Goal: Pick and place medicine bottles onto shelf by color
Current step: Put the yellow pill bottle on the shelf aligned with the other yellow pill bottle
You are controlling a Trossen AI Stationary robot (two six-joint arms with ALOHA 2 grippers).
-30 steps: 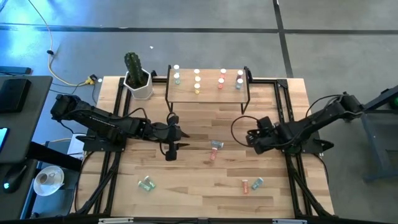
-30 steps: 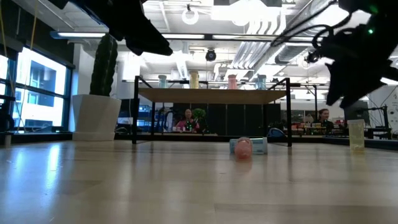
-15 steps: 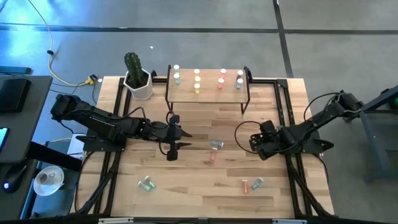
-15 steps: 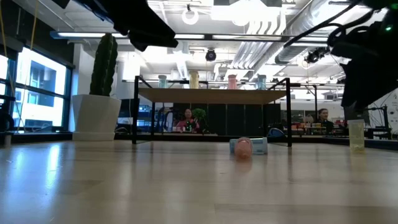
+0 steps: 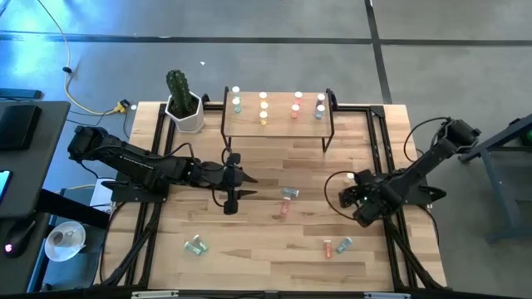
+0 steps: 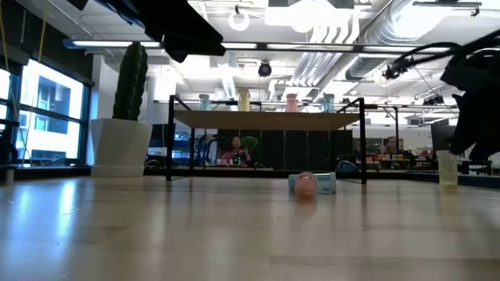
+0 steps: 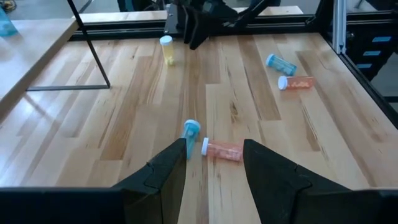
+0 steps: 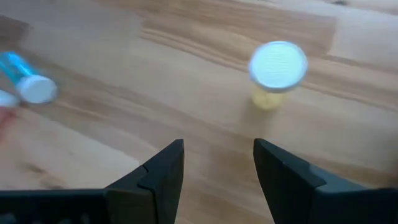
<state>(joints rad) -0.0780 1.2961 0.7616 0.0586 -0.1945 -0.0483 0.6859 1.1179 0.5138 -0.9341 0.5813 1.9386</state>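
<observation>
The shelf (image 5: 278, 124) stands at the table's far edge with several upright bottles (image 5: 263, 106) on top. A blue bottle (image 5: 289, 193) and a pink one (image 5: 284, 208) lie on their sides mid-table, in front of my left gripper (image 7: 214, 144). That gripper hangs open above the table (image 5: 243, 181). A yellow bottle (image 8: 277, 68) stands upright on its base just beyond my open right gripper (image 8: 217, 146), which hovers at the table's right (image 5: 356, 199). Green bottles (image 5: 196, 246) lie near left. A pink bottle (image 5: 328, 247) and a blue bottle (image 5: 343, 244) lie near right.
A white pot with a cactus (image 5: 184, 108) stands left of the shelf. Black frame rails (image 5: 391, 241) run along both table sides. Bare wood lies between the shelf and the mid-table bottles. People (image 6: 237, 148) sit in the room behind.
My right gripper has swung toward the table's near edge and sunk lower, rolling about its own axis, and its fingers stay open. The bottles have kept their places.
</observation>
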